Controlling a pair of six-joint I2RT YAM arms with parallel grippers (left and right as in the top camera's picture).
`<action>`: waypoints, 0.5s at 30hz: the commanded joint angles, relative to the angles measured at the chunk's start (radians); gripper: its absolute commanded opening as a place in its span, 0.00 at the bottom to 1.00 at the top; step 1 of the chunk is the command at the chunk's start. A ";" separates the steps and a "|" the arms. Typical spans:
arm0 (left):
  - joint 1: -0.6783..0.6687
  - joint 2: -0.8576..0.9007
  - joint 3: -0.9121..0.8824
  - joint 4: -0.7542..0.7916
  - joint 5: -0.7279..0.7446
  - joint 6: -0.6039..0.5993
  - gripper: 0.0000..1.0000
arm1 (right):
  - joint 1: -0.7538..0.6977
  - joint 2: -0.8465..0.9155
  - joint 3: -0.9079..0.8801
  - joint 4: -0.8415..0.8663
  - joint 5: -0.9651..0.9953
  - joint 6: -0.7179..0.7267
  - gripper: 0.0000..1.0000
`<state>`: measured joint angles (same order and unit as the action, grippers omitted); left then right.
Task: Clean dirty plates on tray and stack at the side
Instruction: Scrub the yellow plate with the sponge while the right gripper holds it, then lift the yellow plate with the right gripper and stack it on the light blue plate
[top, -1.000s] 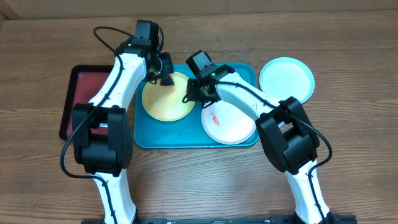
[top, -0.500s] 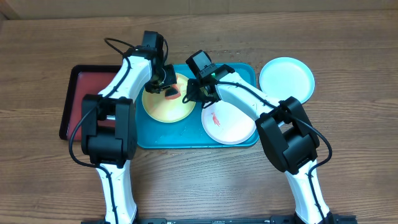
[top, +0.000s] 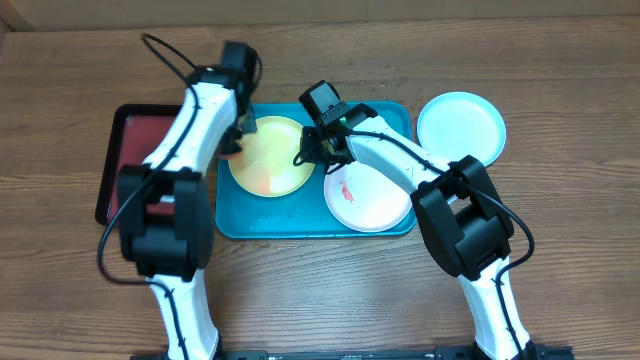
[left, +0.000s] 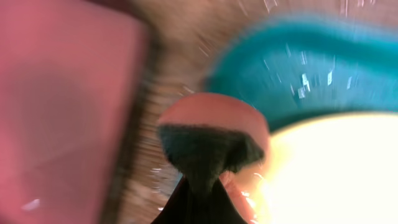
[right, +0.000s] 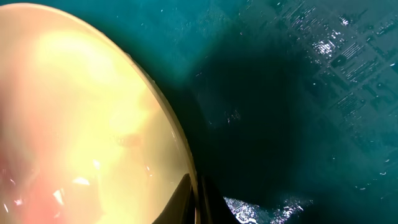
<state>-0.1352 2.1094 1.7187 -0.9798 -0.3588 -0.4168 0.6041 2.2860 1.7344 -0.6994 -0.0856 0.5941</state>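
Observation:
The yellow-green plate (top: 268, 158) lies at the left of the turquoise tray (top: 300, 222). My right gripper (top: 304, 154) is shut on its right rim; the right wrist view shows the rim (right: 163, 118) pinched between the fingers (right: 194, 200). My left gripper (top: 239, 138) is at the plate's left edge, shut on a pink sponge with a dark scrub face (left: 211, 140); that view is blurred. The white plate (top: 372, 200), with a red smear, lies at the right of the tray. The pale mint-blue plate (top: 461, 126) lies on the wood tabletop to the right of the tray.
A narrow dark-red tray (top: 122, 160) with a black rim lies left of the turquoise tray, close under the left arm; it also shows in the left wrist view (left: 62, 112). Brown wood tabletop (top: 330, 290) runs along the front.
My left gripper has swept with the sponge from the middle of the yellow-green plate to its left edge. The right gripper and the plates have not moved.

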 joint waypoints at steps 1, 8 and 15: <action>0.046 -0.138 0.044 -0.025 -0.085 -0.069 0.04 | -0.017 0.003 -0.017 -0.020 0.085 -0.004 0.04; 0.242 -0.212 0.042 -0.097 0.134 -0.076 0.04 | 0.002 -0.127 0.036 -0.011 0.133 -0.188 0.04; 0.410 -0.137 0.002 -0.090 0.380 -0.020 0.04 | 0.093 -0.222 0.181 -0.105 0.466 -0.402 0.04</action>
<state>0.2344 1.9217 1.7401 -1.0695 -0.1295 -0.4679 0.6365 2.1761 1.8149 -0.7876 0.1482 0.3370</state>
